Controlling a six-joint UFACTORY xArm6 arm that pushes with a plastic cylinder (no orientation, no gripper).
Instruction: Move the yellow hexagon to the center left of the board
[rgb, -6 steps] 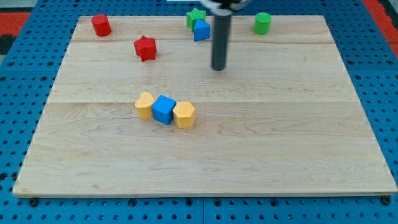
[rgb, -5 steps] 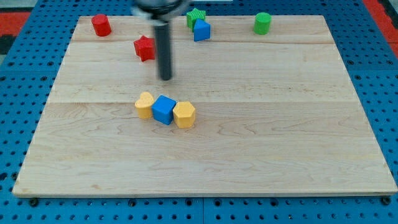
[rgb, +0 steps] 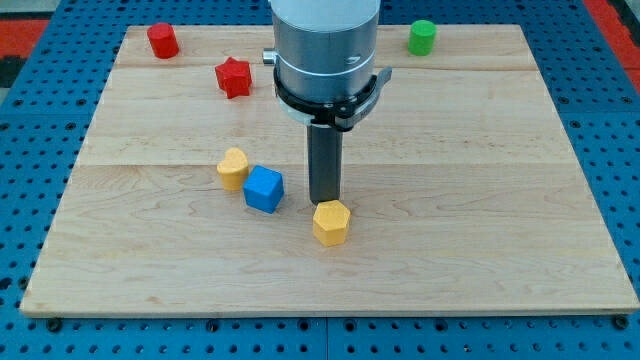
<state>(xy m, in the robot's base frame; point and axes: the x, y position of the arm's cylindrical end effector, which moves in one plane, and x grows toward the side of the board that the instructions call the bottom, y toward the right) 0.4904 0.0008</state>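
Observation:
The yellow hexagon (rgb: 330, 222) lies a little below the board's middle, on the wooden board (rgb: 480, 240). My tip (rgb: 324, 203) stands right at its top edge, touching or nearly touching it. A blue cube (rgb: 264, 189) sits to the left of the tip, apart from the hexagon. A yellow heart-shaped block (rgb: 233, 168) lies just up and left of the blue cube. The arm's grey body hides part of the board's top middle.
A red star (rgb: 233, 77) and a red cylinder (rgb: 162, 40) lie at the top left. A green cylinder (rgb: 422, 37) stands at the top right. The board rests on a blue pegboard (rgb: 30, 150).
My tip swept left, then moved back right and toward the camera, to the hexagon's top edge. The yellow hexagon has moved down and right, away from the blue cube. The arm's body now hides the green and blue blocks at the top.

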